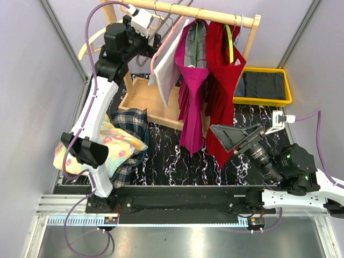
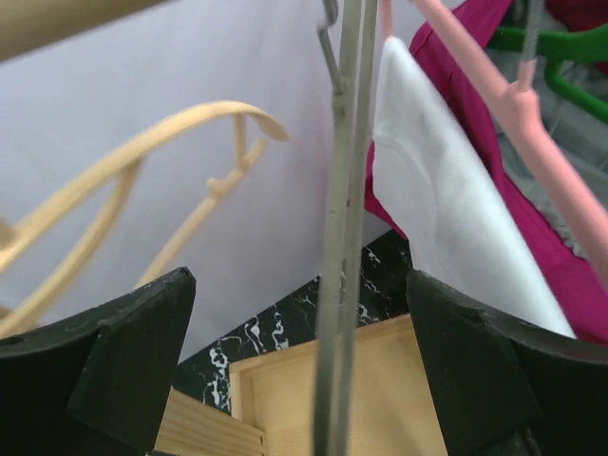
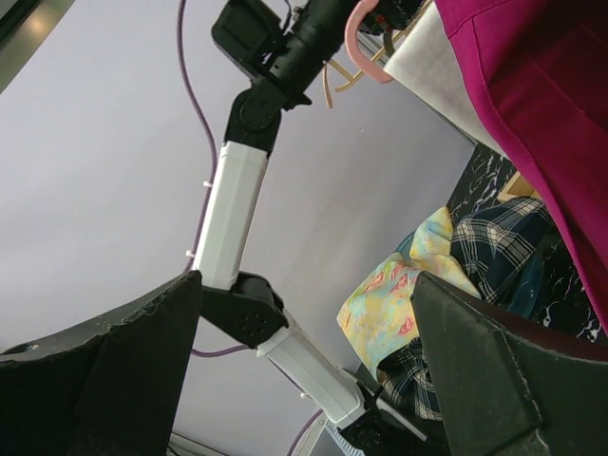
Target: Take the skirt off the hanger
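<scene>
A white garment (image 1: 165,60), which looks like the skirt, hangs from a pink hanger (image 2: 532,133) at the left end of the wooden rail (image 1: 215,13). It also shows in the left wrist view (image 2: 446,218). My left gripper (image 1: 156,35) is up at the rail, just left of it. It is open (image 2: 299,380), and a thin grey metal hanger (image 2: 342,237) hangs between its fingers without touching them. My right gripper (image 1: 236,137) is open and empty (image 3: 304,370), at the right, in front of the red dress (image 1: 223,91).
A magenta garment (image 1: 192,102) on a green hanger hangs between the white garment and the red dress. Empty wooden hangers (image 1: 88,45) hang at the far left. The rack's wooden base (image 1: 153,105) lies below. A plaid and floral clothes pile (image 1: 123,140) lies at the left. A yellow bin (image 1: 266,100) stands at the back right.
</scene>
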You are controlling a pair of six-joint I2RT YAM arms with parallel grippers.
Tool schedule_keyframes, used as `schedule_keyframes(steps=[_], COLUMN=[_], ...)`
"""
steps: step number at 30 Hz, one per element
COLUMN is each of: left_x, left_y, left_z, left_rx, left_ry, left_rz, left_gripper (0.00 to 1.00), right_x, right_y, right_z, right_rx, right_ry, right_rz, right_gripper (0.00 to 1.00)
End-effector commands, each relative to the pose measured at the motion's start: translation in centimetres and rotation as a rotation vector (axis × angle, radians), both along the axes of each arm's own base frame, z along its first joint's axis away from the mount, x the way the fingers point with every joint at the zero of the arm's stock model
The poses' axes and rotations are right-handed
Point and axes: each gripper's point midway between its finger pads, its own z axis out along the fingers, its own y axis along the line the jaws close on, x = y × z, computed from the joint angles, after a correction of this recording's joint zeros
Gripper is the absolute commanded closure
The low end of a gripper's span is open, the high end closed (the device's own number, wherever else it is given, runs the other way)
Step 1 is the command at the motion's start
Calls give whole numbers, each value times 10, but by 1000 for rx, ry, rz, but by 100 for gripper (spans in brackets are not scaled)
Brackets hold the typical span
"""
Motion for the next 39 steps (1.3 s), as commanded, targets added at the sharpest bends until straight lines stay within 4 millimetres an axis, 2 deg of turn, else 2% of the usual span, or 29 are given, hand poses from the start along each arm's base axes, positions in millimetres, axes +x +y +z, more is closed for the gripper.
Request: schedule_keyframes(steps=[1, 5, 10, 13, 14, 16, 17, 20, 22, 23, 25, 30, 35, 37, 39], left_x=[-43, -63, -104, -126, -135, -141, -145, -139, -133, -121, -116, -96, -84, -81, -80], left_y=[27, 37, 44, 35, 26, 12, -4, -34, -45, -53, -58, -71, -79, -79, -79], left_z=[80, 108, 150, 162, 165, 162, 157, 142, 134, 124, 124, 102, 83, 82, 79], left_rx=[-65, -89, -146, -165, -171, -164, -162, -166, -194, -198, -213, -196, -168, -166, -158], left_ry=[-187, -248, -346, -371, -376, -367, -351, -288, -229, -198, -188, -142, -110, -112, -110], left_rz=[56, 73, 44, -7, -37, -79, -124, -203, -227, -233, -235, -237, -229, -224, -224], left_gripper=[1, 1, 1, 1, 1, 1, 1, 1, 1, 1, 1, 2, 12, 16, 24], right_x=[3, 2, 3, 3, 3, 3, 3, 4, 3, 3, 3, 5, 4, 4, 5], right_y=[2, 5, 6, 10, 10, 11, 10, 11, 11, 10, 9, 3, 2, 0, -2], right_z=[10, 8, 5, 3, 2, 0, -1, -3, -3, -5, -6, -9, -12, -11, -12], right_rx=[15, 8, -1, -10, -12, -12, -11, -11, -10, -12, -10, -4, 0, 7, 9], right_ry=[-1, 5, 12, 14, 15, 20, 23, 25, 28, 29, 31, 37, 40, 42, 43], right_rz=[-19, -11, -13, -11, -11, -11, -11, -12, -12, -11, -12, -24, -23, -25, -30], right_gripper=[0, 0, 0, 0, 0, 0, 0, 0, 0, 0, 0, 0, 0, 0, 0])
